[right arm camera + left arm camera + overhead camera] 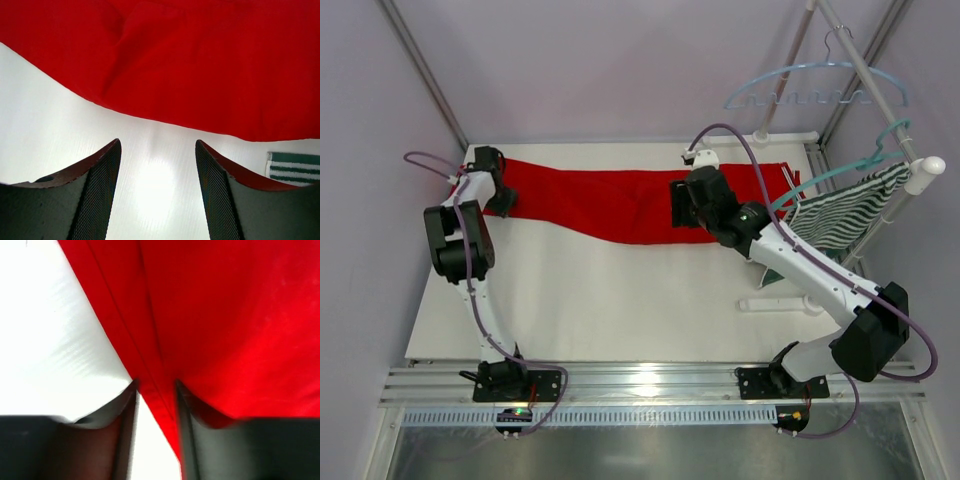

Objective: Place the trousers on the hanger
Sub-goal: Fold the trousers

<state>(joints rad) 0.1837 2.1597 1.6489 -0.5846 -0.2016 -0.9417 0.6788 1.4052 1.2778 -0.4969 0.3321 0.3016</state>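
Observation:
The red trousers (600, 200) lie flat across the far part of the white table (620, 300). My left gripper (503, 205) is at their left end. In the left wrist view it (156, 385) is narrowly open, low over the table, with the trousers' hemmed edge (165, 405) running between its fingers. My right gripper (678, 205) is over the trousers' right half. In its wrist view it (157, 142) is open and empty above bare table, just short of the trousers' near edge (200, 60). The pale blue hanger (817, 92) hangs on the rack at the far right, apart from both grippers.
A darker teal hanger (840, 165) carries a green-and-white striped garment (845, 210) on the rack's white pole (920, 175) at the right; the garment shows in the right wrist view (292, 165). The rack's white foot (780, 303) lies on the table under my right arm.

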